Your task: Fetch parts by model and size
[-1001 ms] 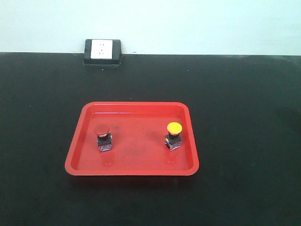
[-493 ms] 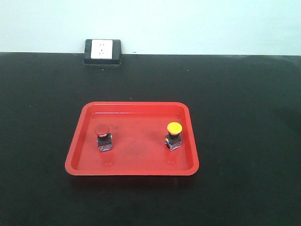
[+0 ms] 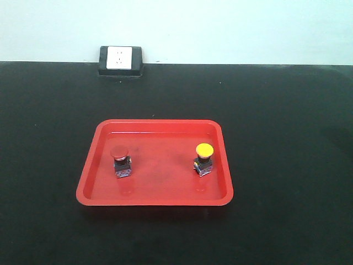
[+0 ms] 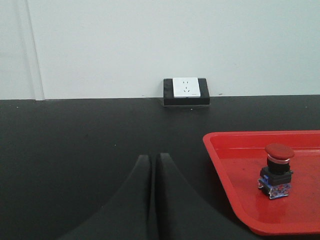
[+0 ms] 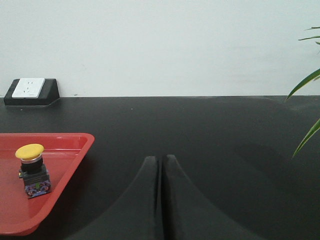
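Observation:
Two parts stand upright in a red tray point(image 3: 160, 200). The red-capped push-button switch point(image 3: 121, 160) is on the tray's left side, also in the left wrist view point(image 4: 276, 170). The yellow-capped switch point(image 3: 203, 159) is on the right side, also in the right wrist view point(image 5: 32, 170). My left gripper point(image 4: 153, 158) hangs shut and empty over the black table, left of the tray point(image 4: 235, 200). On the other side my right gripper point(image 5: 160, 159) is shut and empty too, right of the tray point(image 5: 75, 159). Neither gripper shows in the front view.
A white wall socket in a black housing point(image 3: 120, 60) sits at the table's back edge against the pale wall. Green plant leaves point(image 5: 307, 80) reach in at the far right of the right wrist view. Black tabletop point(image 3: 287, 138) surrounds the tray.

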Robot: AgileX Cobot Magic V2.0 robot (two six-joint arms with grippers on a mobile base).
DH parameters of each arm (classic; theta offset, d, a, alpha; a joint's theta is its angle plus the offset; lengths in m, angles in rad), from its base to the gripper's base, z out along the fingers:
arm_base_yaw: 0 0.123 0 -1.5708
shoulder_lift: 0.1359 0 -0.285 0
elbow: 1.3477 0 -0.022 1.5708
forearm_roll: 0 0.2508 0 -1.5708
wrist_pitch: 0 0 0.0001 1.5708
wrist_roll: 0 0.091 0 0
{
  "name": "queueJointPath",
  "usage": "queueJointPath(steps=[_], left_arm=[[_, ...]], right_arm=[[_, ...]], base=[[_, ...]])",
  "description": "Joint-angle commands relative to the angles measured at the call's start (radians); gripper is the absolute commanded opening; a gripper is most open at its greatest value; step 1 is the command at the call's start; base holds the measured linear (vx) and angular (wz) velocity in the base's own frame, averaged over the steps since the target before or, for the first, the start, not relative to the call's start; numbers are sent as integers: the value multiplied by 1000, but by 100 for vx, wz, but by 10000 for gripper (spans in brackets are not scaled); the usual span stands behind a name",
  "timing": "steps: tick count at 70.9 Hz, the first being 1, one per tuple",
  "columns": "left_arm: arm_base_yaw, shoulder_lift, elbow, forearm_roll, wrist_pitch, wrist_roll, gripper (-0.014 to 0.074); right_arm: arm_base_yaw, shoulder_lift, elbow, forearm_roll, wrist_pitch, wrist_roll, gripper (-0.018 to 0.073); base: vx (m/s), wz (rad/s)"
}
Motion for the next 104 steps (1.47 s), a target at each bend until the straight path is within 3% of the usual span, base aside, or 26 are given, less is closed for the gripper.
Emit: queueJointPath(steps=[1,104], left_arm=[[-2,-13,5,-3,-69,-6,-7],[-2,-13,5,-3,-69,-6,-7]], right_arm=[[-7,-7,7,2,-87,0,-10],[-7,-7,7,2,-79,0,-10]], base=[[0,0],[0,0]])
